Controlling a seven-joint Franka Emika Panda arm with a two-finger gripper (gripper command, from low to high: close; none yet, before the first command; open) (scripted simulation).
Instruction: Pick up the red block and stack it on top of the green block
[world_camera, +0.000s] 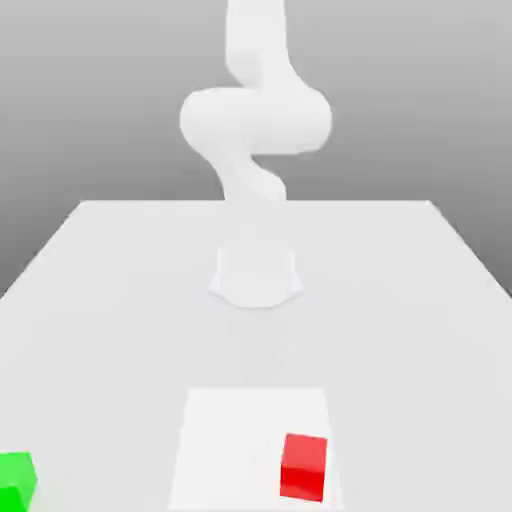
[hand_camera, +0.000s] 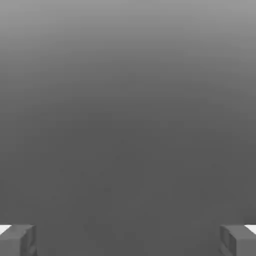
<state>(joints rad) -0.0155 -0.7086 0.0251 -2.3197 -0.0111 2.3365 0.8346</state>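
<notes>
The red block (world_camera: 303, 466) sits near the front edge of the white table (world_camera: 120, 300), toward the exterior view's right. The green block (world_camera: 16, 481) rests at the front corner on the exterior view's left, well apart from the red one and partly cut by the picture's edge. My white arm (world_camera: 255, 125) rises from its base (world_camera: 256, 276) at mid-table and bends upward out of the picture. In the hand view my gripper (hand_camera: 128, 241) is open, its two grey fingertips (hand_camera: 18, 240) set wide apart with nothing between them, and plain grey beyond.
A paler rectangular patch (world_camera: 230, 450) lies on the table at the front, and the red block stands at that patch's side toward the exterior view's right. The arm's round base stands in the middle of the table, behind both blocks.
</notes>
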